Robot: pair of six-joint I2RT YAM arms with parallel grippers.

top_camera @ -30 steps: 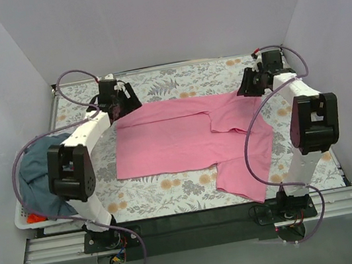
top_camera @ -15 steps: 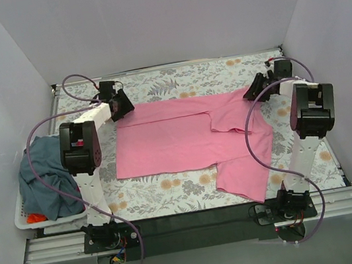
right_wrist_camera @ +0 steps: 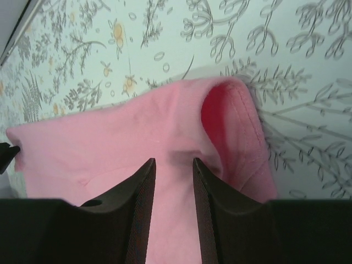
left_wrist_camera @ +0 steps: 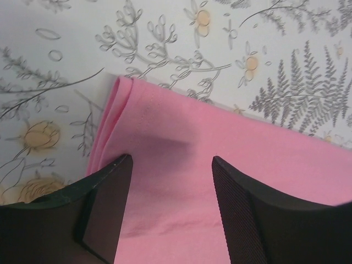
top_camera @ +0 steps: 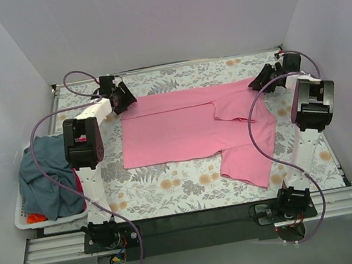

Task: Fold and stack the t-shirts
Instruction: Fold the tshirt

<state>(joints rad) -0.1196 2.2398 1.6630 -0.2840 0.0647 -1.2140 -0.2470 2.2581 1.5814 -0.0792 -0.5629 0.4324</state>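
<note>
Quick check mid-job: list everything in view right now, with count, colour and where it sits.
pink shirt: one, bright pink, spread on the middle of the table, right side partly folded over
grey shirt: one, slate blue-grey, heaped in the basket
red cloth: one bit, red, in the basket by the grey shirt; too little shows to name it
basket: one, white, at the table's left edge
table: one, floral cover, grey and orange on white
arms: two, white and black, bases at the near edge
left tool: one, black, open over the pink shirt's far left corner
right tool: one, black, part open over the pink shirt's far right corner
</note>
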